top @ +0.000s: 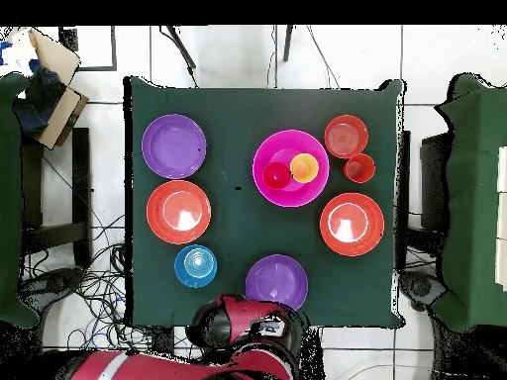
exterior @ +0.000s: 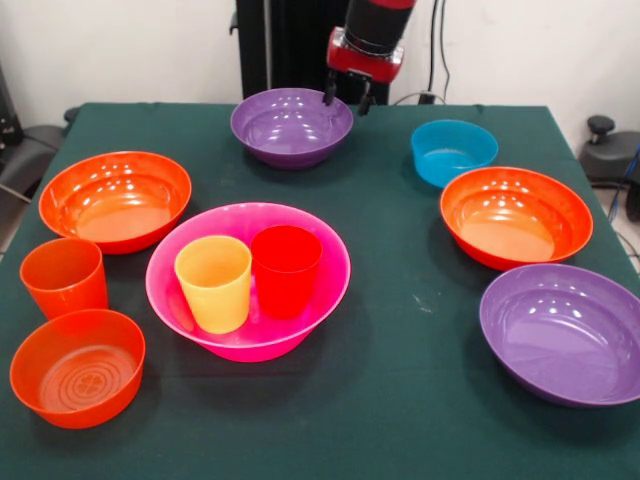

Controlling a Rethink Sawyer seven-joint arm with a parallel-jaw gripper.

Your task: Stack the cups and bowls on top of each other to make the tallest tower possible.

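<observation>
Dark green cloth covers the table [exterior: 400,400], a few pale specks on it near the middle. White wall behind; the black pedestal [exterior: 285,45] stands at the far edge. From above, the floor [top: 248,59] is white tile with dark joints, and cables [top: 84,262] lie tangled beside the table. Green-covered furniture [top: 475,198] flanks it on both sides, and a cardboard box [top: 50,84] sits near one corner.

The gripper [exterior: 347,100] hangs over the far rim of a purple bowl [exterior: 292,126] at the robot's edge. Two short dark fingers [exterior: 330,96] show with a small gap between them, holding nothing; gripper released.

The pink bowl [exterior: 248,280] sits mid-table. Inside it a yellow cup [exterior: 214,283] and a red cup [exterior: 286,270] stand upright, side by side and touching. Nothing else is stacked.

In the front view, left of the pink bowl: a wide orange bowl [exterior: 115,200], an orange cup [exterior: 64,275] upright on the cloth, and a small orange bowl [exterior: 77,366] just in front of the cup. On the right: a blue bowl [exterior: 453,151], a second wide orange bowl [exterior: 516,216] near it, and a second purple bowl [exterior: 565,332] at the near corner. All bowls rest open side up, apart from one another.
</observation>
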